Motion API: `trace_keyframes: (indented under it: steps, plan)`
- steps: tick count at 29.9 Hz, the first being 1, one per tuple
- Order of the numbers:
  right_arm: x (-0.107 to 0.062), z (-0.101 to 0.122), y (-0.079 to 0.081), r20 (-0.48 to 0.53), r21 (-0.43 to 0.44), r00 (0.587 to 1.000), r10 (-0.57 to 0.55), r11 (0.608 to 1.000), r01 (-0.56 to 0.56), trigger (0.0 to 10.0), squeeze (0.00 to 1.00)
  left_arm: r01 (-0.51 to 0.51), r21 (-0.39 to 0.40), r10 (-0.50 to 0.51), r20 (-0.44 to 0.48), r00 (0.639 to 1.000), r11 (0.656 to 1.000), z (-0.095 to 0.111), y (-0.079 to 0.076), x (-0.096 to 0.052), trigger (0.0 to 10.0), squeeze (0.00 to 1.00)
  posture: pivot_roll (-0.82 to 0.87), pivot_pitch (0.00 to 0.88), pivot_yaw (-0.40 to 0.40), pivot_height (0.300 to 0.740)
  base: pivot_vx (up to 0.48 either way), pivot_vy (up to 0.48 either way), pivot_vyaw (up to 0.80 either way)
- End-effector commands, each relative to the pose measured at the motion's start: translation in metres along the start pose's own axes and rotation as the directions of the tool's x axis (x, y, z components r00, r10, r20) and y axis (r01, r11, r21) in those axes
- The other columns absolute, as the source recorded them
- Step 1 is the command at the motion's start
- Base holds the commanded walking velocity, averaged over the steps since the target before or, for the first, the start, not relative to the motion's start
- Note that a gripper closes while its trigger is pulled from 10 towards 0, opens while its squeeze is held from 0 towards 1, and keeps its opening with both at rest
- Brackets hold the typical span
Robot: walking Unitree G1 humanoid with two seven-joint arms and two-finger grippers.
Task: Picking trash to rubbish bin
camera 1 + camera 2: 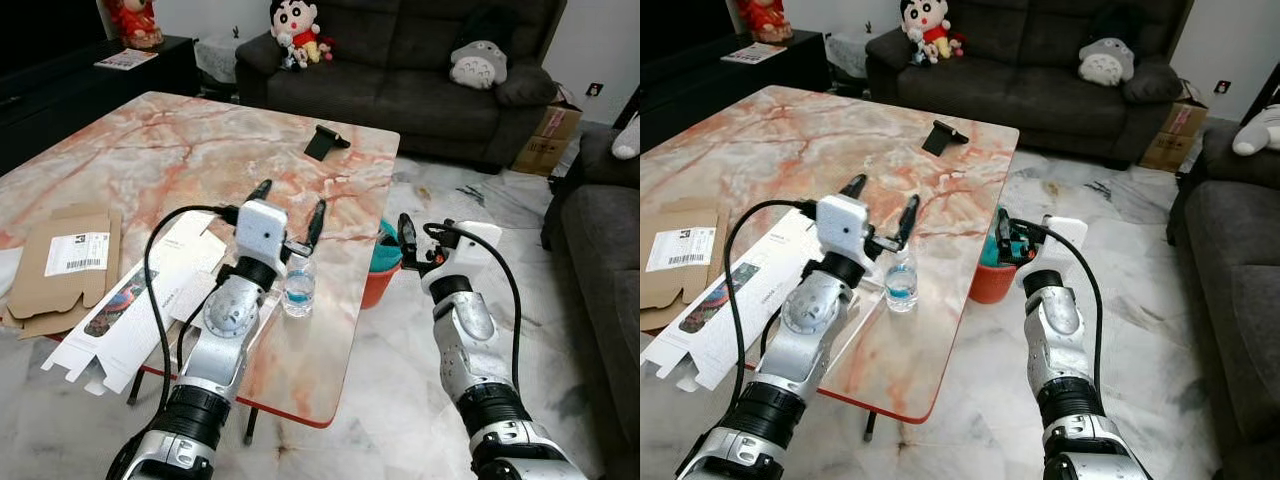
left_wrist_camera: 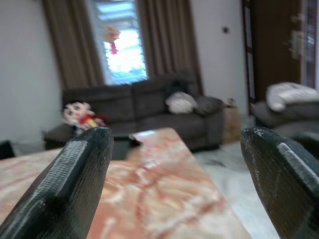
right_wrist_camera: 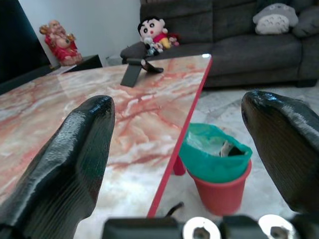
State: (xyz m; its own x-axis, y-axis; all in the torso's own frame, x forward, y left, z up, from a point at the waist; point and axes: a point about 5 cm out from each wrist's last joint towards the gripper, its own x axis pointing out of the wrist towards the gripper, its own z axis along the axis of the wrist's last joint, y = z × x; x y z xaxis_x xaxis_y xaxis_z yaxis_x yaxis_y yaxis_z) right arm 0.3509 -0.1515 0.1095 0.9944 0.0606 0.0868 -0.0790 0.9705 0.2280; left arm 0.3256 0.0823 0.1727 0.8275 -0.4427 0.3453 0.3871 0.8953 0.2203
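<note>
A small clear water bottle (image 1: 298, 285) stands upright near the right edge of the marble table (image 1: 150, 160). My left gripper (image 1: 290, 205) hangs open just above and behind the bottle, with nothing between its fingers (image 2: 75, 184). On the floor beside the table's right edge stands a red rubbish bin (image 1: 378, 278) lined with a green bag, with some trash inside (image 3: 219, 169). My right gripper (image 3: 179, 102) is open and empty, held over the floor close to the bin and higher than the table edge.
A flattened brown cardboard box (image 1: 60, 265) and a flattened white carton (image 1: 140, 300) lie on the table's near left. A black stand (image 1: 325, 142) sits at the far edge. Dark sofas (image 1: 420, 70) line the back and right, with cardboard boxes (image 1: 545, 135) between them.
</note>
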Motion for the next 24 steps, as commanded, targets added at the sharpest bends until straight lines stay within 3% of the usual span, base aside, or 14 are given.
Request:
trace_keyframes:
  steps: [1,16,24]
  plan:
    - [0.002,0.002,0.002,0.010,-0.007,1.000,0.000,1.000,0.000,10.0,0.00,0.032,-0.004,-0.032,-0.033,0.999,0.999,-0.004,-0.004,-0.001,10.0,0.00,0.13,0.000,-0.065,0.740,0.000,0.000,0.00]
    - [0.006,0.005,0.005,0.019,0.000,1.000,0.010,1.000,-0.010,10.0,0.00,0.013,-0.039,-0.019,-0.147,0.989,0.999,-0.021,-0.008,-0.020,10.0,0.00,0.12,0.000,-0.060,0.740,0.000,0.000,0.00]
    - [0.005,0.003,0.007,0.016,0.004,1.000,0.015,1.000,-0.015,10.0,0.00,0.016,-0.053,-0.025,-0.179,0.984,0.998,-0.026,-0.010,-0.020,10.0,0.00,0.12,0.000,-0.059,0.740,0.000,0.000,0.00]
